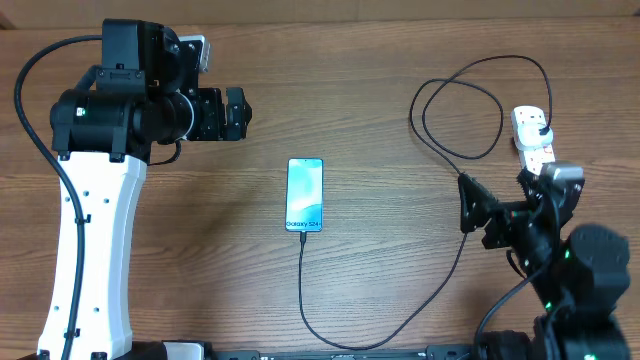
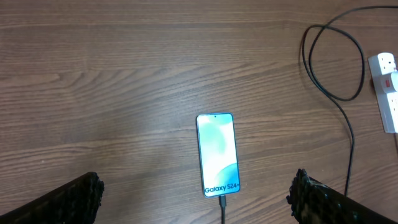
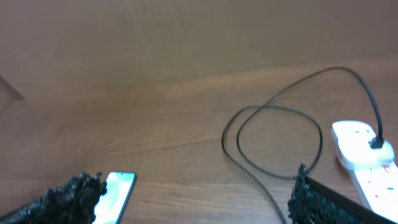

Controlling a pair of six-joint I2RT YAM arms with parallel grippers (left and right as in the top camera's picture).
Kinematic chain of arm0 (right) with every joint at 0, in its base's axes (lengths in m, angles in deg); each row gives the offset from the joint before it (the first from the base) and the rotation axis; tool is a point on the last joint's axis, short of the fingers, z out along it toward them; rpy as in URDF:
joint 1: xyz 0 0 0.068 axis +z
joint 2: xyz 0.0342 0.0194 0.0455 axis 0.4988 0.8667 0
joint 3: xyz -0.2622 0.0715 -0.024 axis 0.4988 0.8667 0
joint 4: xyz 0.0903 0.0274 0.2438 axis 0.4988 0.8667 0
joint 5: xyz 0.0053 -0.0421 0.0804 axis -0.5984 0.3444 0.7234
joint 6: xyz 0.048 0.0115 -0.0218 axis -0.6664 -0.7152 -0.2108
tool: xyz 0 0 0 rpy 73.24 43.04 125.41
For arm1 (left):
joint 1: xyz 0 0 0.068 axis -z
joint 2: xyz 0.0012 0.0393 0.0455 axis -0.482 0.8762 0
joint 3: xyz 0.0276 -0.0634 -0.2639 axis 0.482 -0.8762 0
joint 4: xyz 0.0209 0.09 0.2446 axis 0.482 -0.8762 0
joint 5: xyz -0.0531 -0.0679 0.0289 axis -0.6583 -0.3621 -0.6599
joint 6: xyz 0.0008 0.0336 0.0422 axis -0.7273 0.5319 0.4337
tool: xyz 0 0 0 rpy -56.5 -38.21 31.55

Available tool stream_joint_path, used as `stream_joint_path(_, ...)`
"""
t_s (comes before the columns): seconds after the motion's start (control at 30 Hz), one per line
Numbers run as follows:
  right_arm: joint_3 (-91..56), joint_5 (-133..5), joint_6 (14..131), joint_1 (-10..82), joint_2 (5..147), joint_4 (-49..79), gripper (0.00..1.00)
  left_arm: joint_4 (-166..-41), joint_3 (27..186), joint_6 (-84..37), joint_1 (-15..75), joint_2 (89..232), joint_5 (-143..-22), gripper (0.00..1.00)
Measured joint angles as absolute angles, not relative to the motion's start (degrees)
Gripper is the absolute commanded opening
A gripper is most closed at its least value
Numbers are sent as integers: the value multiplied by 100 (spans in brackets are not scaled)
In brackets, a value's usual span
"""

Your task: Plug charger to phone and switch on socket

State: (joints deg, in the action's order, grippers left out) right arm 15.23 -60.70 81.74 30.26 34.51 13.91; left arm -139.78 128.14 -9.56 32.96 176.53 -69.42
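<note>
The phone [image 1: 305, 195] lies flat mid-table with its blue-teal screen lit; it also shows in the left wrist view [image 2: 217, 152] and the right wrist view [image 3: 118, 190]. The charger cable [image 1: 303, 280] has its tip in the phone's bottom port [image 2: 222, 202]. It runs toward the front edge, then right and up through a loop [image 1: 460, 100] to its black plug [image 1: 543, 125], which sits in the white socket [image 1: 533, 140]. My left gripper [image 1: 237, 113] is open and empty, up and left of the phone. My right gripper [image 1: 466, 205] is open and empty, beside the cable and left of the socket.
The wooden table [image 1: 380, 80] carries only these things. The cable loop [image 3: 273, 140] lies between the phone and the socket [image 3: 364, 155]. The socket's near end is hidden behind my right arm in the overhead view.
</note>
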Motion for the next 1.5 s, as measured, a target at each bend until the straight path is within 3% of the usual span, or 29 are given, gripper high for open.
stream_joint_path(0.23,2994,-5952,8205,3002,2227,21,100,-13976,12814,-956,3296,17653,-6945,100)
stream_joint_path(0.67,4832,-5910,8203,3002,791,-1232,100,-13978,12811,-956,3296,17653,-6945,99)
stream_joint_path(1.03,5475,-5895,8201,3083,605,-1820,100,-13978,12811,-956,3296,17653,-6945,100)
stream_joint_path(1.5,5512,-5799,8201,3087,601,-1411,100,-13978,12811,-956,3296,17653,-6945,100)
